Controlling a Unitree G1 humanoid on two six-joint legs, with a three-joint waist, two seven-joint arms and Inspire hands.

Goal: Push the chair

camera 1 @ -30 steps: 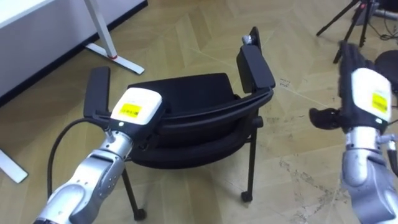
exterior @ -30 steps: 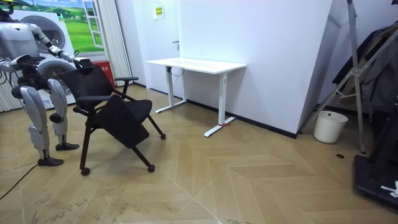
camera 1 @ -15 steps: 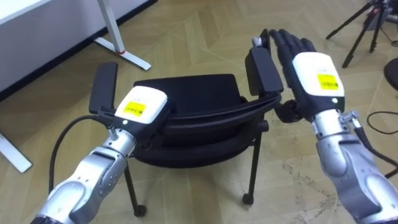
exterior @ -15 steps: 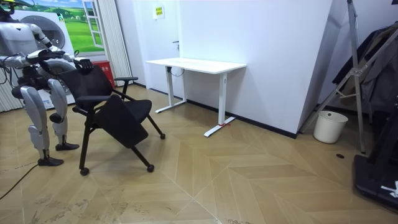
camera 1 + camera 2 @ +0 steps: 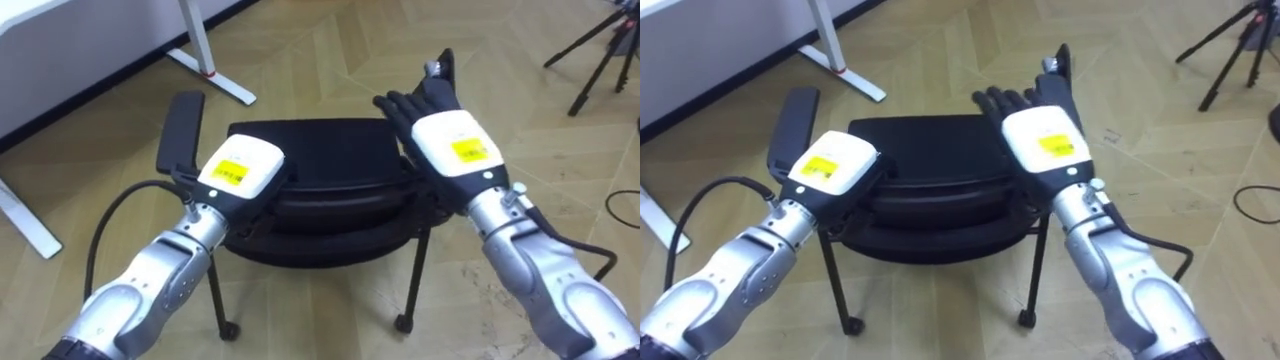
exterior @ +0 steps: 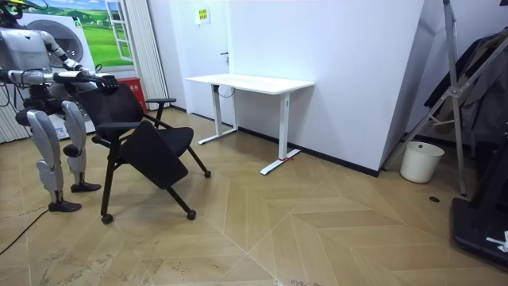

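Note:
A black chair [image 5: 300, 140] with armrests and castors stands in front of me, its backrest [image 5: 340, 192] towards me. My left hand [image 5: 240, 170] lies on the left part of the backrest's top, beside the left armrest [image 5: 180, 130]. Moving over the right end of the backrest is my right hand [image 5: 445, 140], open, with its fingers [image 5: 405, 100] straight and pointing forward over the seat, next to the right armrest [image 5: 441, 63]. In the room view I stand behind the chair [image 6: 151, 147] at the room view's left, both arms reaching to its back.
A white desk [image 6: 250, 83] stands ahead by the wall, its foot [image 5: 215, 75] on the floor just past the chair. A tripod [image 5: 600, 50] stands to my right. A white bin [image 6: 421, 161] and a rack are at the room view's right. Open wooden floor lies beyond the chair.
My right hand has swung in from the right and is still moving over the backrest's right end. The left hand has stayed on the backrest. The view has shifted a little.

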